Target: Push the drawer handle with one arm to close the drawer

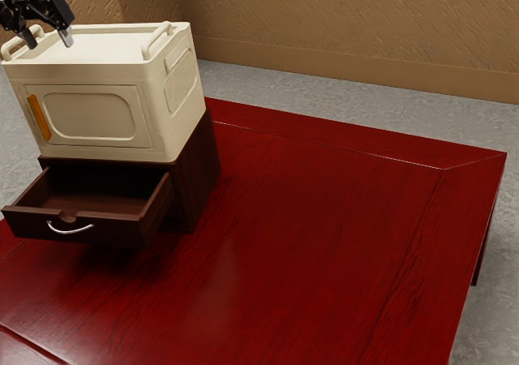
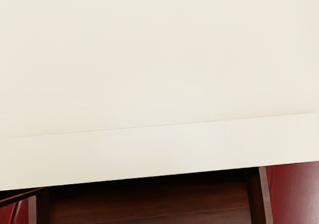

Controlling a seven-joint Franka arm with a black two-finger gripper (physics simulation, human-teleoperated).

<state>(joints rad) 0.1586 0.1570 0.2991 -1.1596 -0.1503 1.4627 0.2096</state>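
Observation:
My gripper [image 1: 50, 37] is at the exterior view's upper left, over the top of the cream box, with its two fingers spread apart and nothing between them. Below that box, the dark brown drawer [image 1: 77, 225] stands pulled well out of its cabinet [image 1: 197, 170]. A curved silver handle [image 1: 70, 229] is on the drawer's front, well below my gripper and apart from it. In the wrist view, part of the drawer's inside [image 2: 149, 201] appears beyond the box's edge; the handle cannot be made out there.
The cream box [image 1: 89, 115] [image 2: 159, 59], with raised side handles and an orange latch, sits on the cabinet between my gripper and the drawer. The red table [image 1: 308, 243] extends toward the exterior view's right. A brown wall rises behind.

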